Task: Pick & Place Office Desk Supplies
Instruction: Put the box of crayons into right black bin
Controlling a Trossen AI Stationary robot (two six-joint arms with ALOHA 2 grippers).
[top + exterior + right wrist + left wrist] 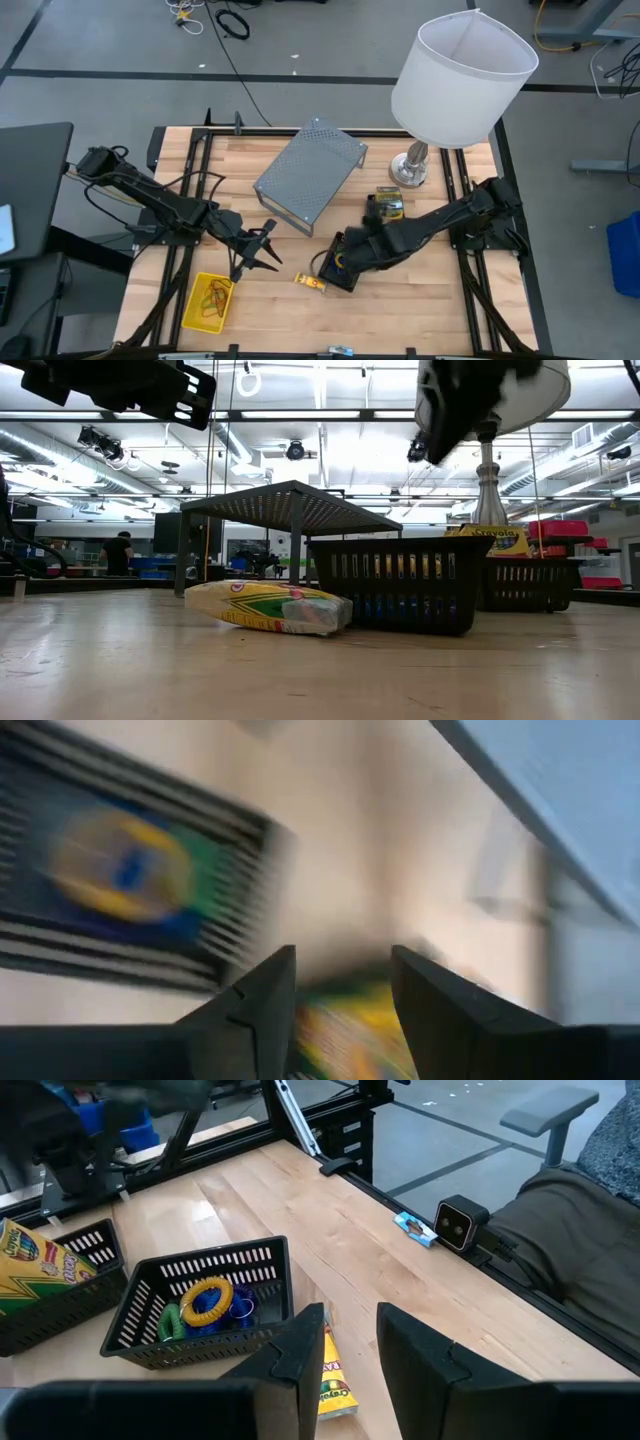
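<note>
The left claw (268, 252) hangs over the wooden surface (420, 310), its fingers (300, 1355) parted with nothing between them. It sits between the yellow basket (208, 303) near the front edge and the grey mesh riser (309, 175) toward the back. The basket holds a few thin loops (212, 296) — their colours are hard to tell from above.

The right claw (345, 255) is over the near black tray (338, 270), just right of centre. Its wrist view is smeared, but the fingers (262, 1010) show a gap between them, and nothing can be seen gripped there. In the left wrist view this tray (205, 1315) carries rubber bands (208, 1302) — yellow, green and blue.

A crayon box (310, 283) lies flat on the surface just beside the tray, on its basket side; the low view shows it (268, 607) touching or nearly touching the tray wall (400, 585). The second tray (385, 207) stands farther back, near the lamp base (410, 168), with another crayon box (490, 540) sticking out of it. The lamp's white shade (462, 78) covers the far right corner.
</note>
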